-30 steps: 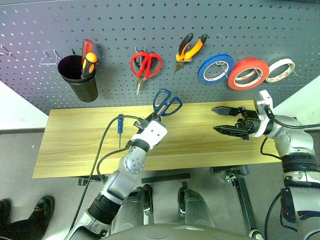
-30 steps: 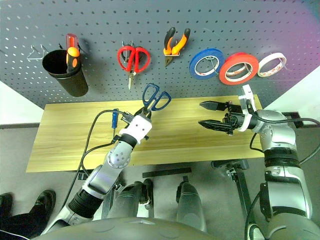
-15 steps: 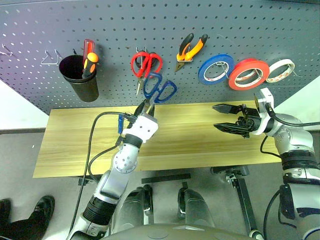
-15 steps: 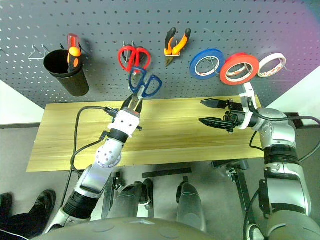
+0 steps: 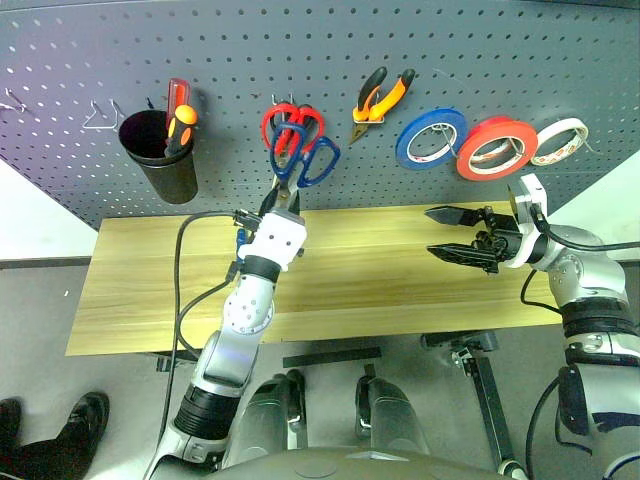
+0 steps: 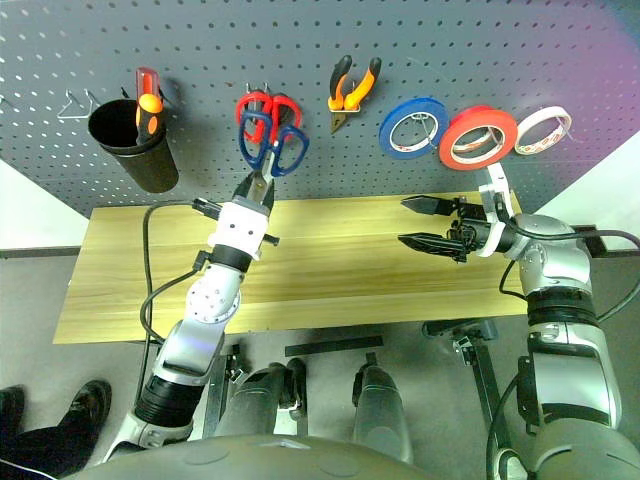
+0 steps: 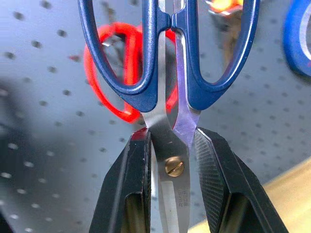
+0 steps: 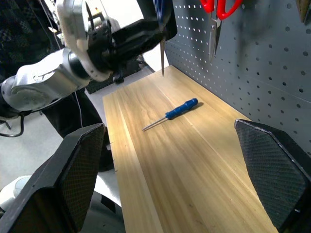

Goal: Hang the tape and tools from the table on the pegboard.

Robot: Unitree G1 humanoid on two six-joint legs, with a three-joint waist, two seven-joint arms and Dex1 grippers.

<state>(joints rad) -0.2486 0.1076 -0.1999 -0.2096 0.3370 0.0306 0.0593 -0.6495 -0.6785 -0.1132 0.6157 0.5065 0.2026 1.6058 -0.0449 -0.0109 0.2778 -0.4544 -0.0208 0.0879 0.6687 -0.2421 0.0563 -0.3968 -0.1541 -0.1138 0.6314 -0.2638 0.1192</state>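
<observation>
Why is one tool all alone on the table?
The blue screwdriver lies alone on the table, not yet hung on the pegboard. The left gripper holds blue scissors up in front of the red scissors.

Head pair overlooks pegboard (image 5: 330,40); wrist views close in on scissors (image 7: 170,68).

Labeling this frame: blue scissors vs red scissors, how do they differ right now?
The blue scissors are clamped at the blades by the left gripper, handles up; the red scissors hang on the pegboard, blades down. Blue handles are dark; red handles are bright. The blue pair sits in front, overlapping the red pair's lower part. Both have two loop handles and closed blades.
</observation>
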